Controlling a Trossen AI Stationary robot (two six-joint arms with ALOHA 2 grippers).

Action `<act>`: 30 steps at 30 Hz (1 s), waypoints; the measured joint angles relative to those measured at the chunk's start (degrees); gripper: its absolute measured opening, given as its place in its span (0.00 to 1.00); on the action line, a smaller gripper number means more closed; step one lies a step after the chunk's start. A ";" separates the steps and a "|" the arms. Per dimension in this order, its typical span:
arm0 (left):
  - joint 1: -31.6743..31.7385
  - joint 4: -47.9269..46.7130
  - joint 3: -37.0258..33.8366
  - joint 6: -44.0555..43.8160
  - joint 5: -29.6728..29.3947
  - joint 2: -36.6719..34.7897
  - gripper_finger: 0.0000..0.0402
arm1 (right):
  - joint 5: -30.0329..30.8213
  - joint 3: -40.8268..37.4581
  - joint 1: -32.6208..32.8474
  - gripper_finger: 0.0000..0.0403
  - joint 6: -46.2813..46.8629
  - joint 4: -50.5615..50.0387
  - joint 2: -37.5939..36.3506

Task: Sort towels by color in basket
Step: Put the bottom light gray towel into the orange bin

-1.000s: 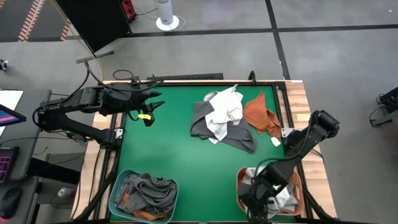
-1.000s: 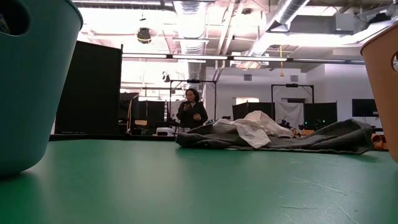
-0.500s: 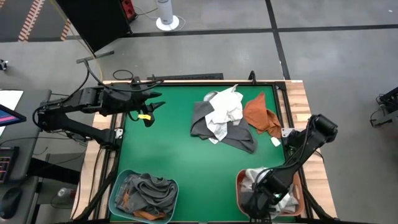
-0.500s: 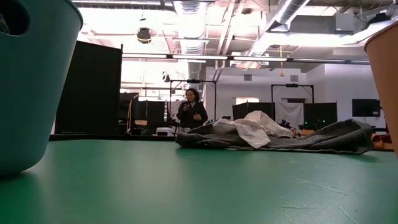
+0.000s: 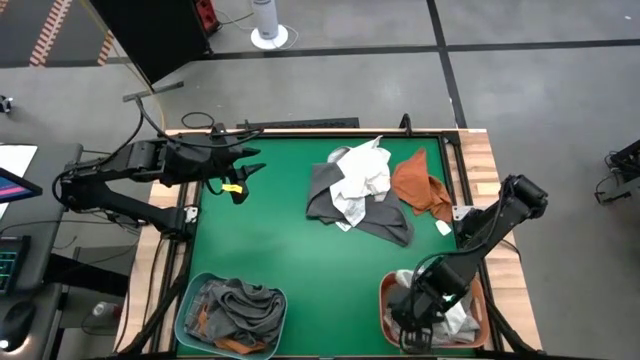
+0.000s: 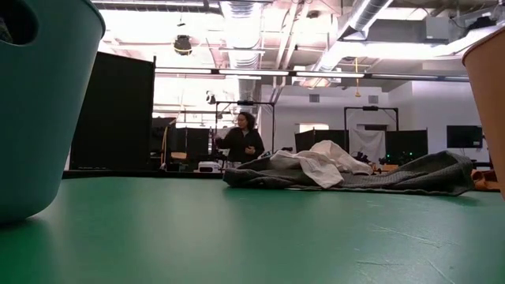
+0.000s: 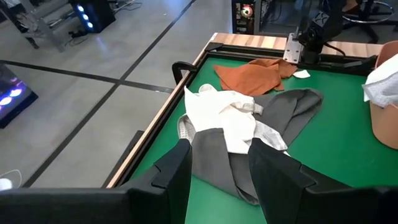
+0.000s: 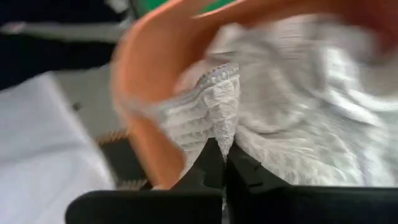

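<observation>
My right gripper [image 5: 418, 312] reaches down into the orange basket [image 5: 384, 290] at the near right and is shut on a pale, white-grey towel [image 8: 273, 93] lying there. My left gripper [image 5: 250, 160] hangs open above the table's far left, holding nothing. A loose heap lies on the green table toward the far right: a dark grey towel [image 5: 330, 200], a white towel [image 5: 362, 172] on top of it, and a rust orange towel [image 5: 418, 185] beside them. The left wrist view shows the same white [image 7: 224, 112], dark grey [image 7: 292, 112] and orange [image 7: 249, 74] towels. My right gripper pinches a raised fold of the pale towel [image 8: 217, 106] between its two fingertips. The fingers come steeply from above, pointing down into the orange basket. The rest of the towel lies slack in the basket among other pale cloth.
A teal basket [image 5: 186, 300] at the near left holds dark grey and orange towels. In the low view its wall [image 6: 39, 102] fills the left edge and the orange basket's wall [image 6: 485, 102] the right. A person stands in the room far behind the table.
My right gripper has shifted a little inside the orange basket, first toward the table's near edge, then back and slightly up, with its wrist tipping. The towel heap and my left arm have stayed as they were.
</observation>
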 joint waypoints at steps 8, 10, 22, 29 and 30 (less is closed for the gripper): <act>0.00 0.00 0.00 -0.20 0.00 0.00 0.38 | 6.59 -0.02 0.04 0.11 3.29 -10.32 1.25; 0.00 -0.02 0.00 -0.22 0.00 -0.02 0.38 | 6.53 -0.02 0.20 0.12 1.12 -6.93 2.12; 0.00 -0.04 0.00 -0.74 0.02 -0.02 0.38 | 5.00 -0.02 -0.65 0.12 0.23 1.30 5.17; 0.00 -0.07 0.00 -0.89 0.54 -0.02 0.38 | -2.81 -0.07 -2.76 0.35 2.07 -0.51 1.83; 0.00 -0.04 0.00 -1.06 1.11 -0.04 0.38 | -3.77 -0.07 -3.15 0.39 2.09 -1.17 0.94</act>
